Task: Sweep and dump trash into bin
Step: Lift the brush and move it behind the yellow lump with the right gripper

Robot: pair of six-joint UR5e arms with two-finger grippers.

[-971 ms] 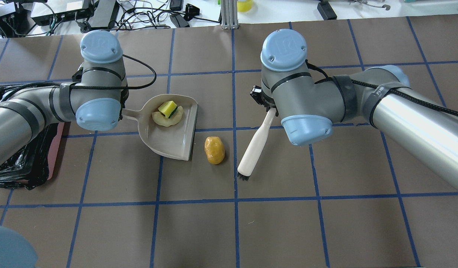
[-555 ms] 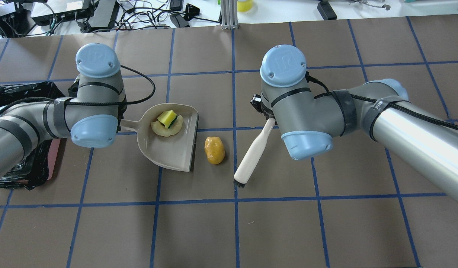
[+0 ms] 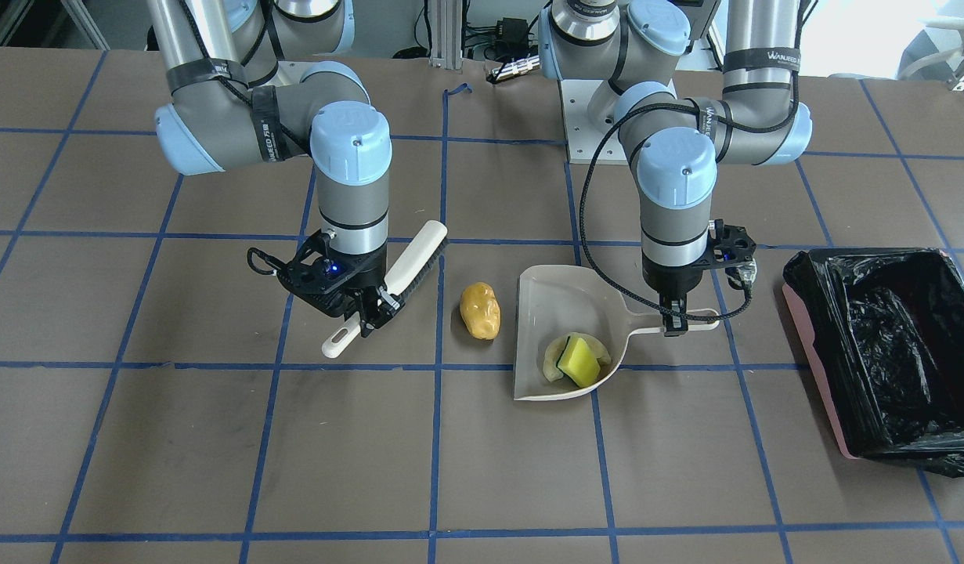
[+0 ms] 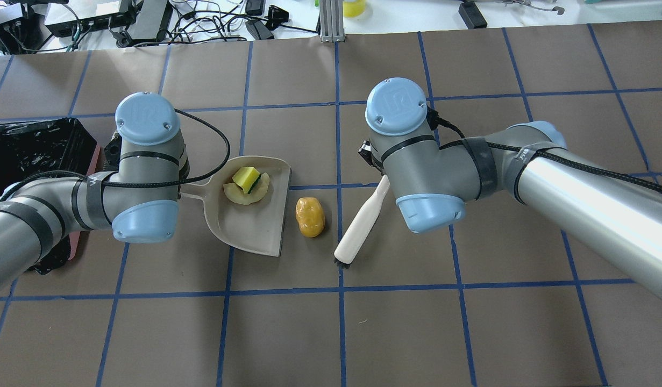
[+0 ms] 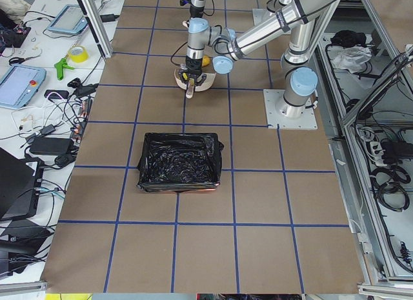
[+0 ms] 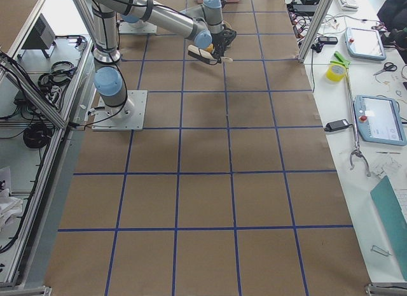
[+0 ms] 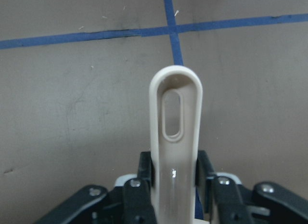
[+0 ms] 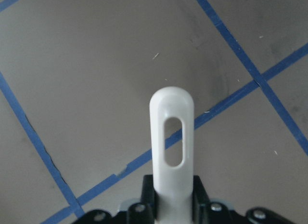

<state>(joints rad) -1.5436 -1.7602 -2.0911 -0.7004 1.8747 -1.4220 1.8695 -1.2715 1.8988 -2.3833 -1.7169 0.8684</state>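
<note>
There were two arms, the left arm [image 4: 142, 161] and the right arm [image 4: 417, 156], and so two grippers, the left gripper [image 3: 672, 323] and the right gripper [image 3: 370, 312]. The sweeping tools came to two: one dustpan [image 4: 250, 228] and one brush [image 4: 360, 223]. Trash counted three pieces: one potato-like lump [image 4: 310, 216], one sponge block [image 4: 246, 178] and one beige curved piece [image 4: 239, 196]. There was one bin [image 3: 820, 376].

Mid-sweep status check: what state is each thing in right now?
left tool: shut on dustpan handle
right tool: shut on brush handle
dustpan: on table, mouth toward potato lump
sponge: in dustpan, atop pale piece
pale piece: in dustpan
potato lump: loose on table, between dustpan and brush
brush: held slanted
bin: lined, no trash visible
</note>
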